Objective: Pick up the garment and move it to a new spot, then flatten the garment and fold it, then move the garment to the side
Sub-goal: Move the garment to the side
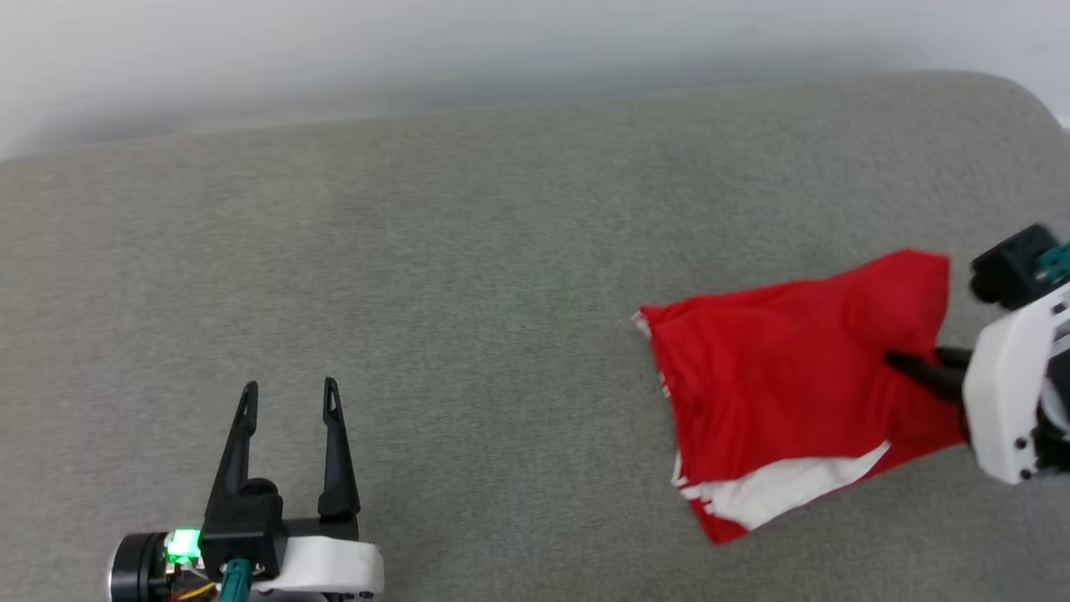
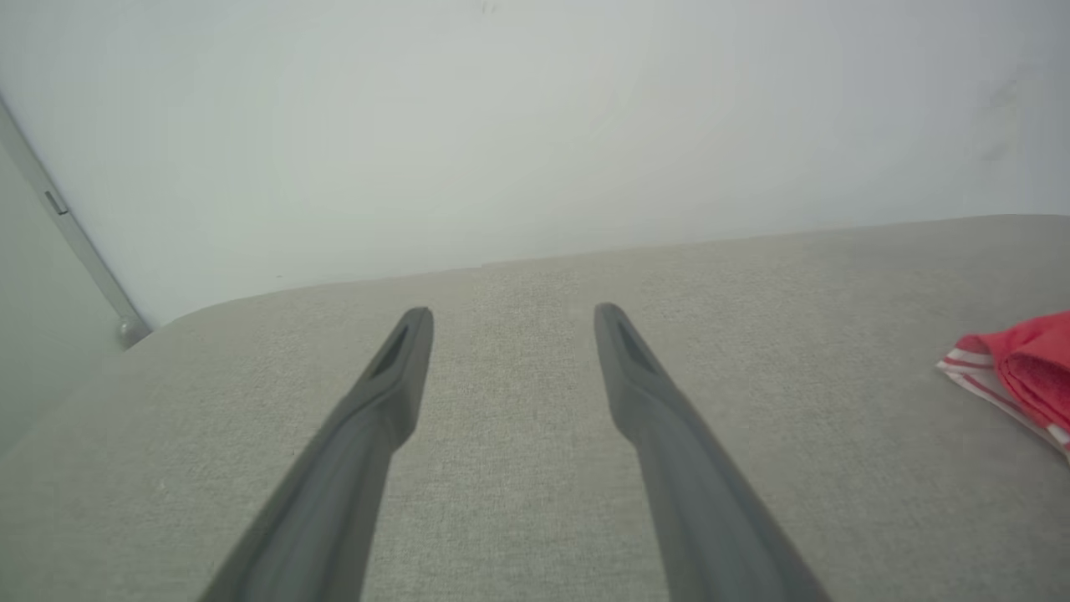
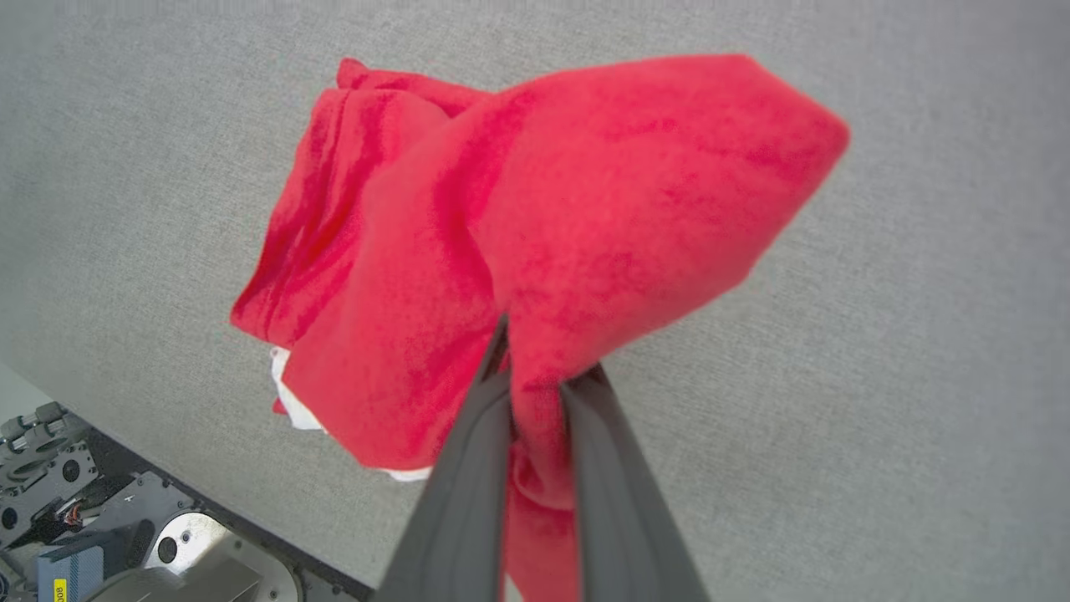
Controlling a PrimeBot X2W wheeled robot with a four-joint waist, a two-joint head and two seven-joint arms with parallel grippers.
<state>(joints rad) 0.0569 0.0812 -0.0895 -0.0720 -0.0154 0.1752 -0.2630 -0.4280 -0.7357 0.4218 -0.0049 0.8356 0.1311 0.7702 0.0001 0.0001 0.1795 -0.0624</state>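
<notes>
Garment [image 1: 777, 376] first: it is a folded red shirt with a white panel and striped trim, held toward the right end of the table [image 1: 418, 251]. The right tool [image 1: 899, 361] comes in over that end and is clenched on a fold of the red cloth. In the right wrist view the cloth [image 3: 543, 209] peaks up from between the fingers [image 3: 468, 468] and drapes away in loose folds. The pinched part is raised, while the far hem and the white panel seem to rest on the table. The pinched part is clear of the surface.

I judge the task to be near its end. The grip for the final move is made. The carry to a new spot, the flattening and the folding are done; the final move aside is under way.

The left tool [image 1: 291, 385] hangs over the table's near left part, well apart from the shirt. Its fingers are spread wide with nothing between them. Its own camera sees the striped hem [image 2: 1024, 359] far off toward the table's right end.

A plain pale wall [image 2: 501, 125] runs behind the table's far edge. The table is covered in grey woven fabric, with rounded corners at both far ends. A slim grey strip [image 2: 75, 242] slants down the wall beyond the table's left corner.
</notes>
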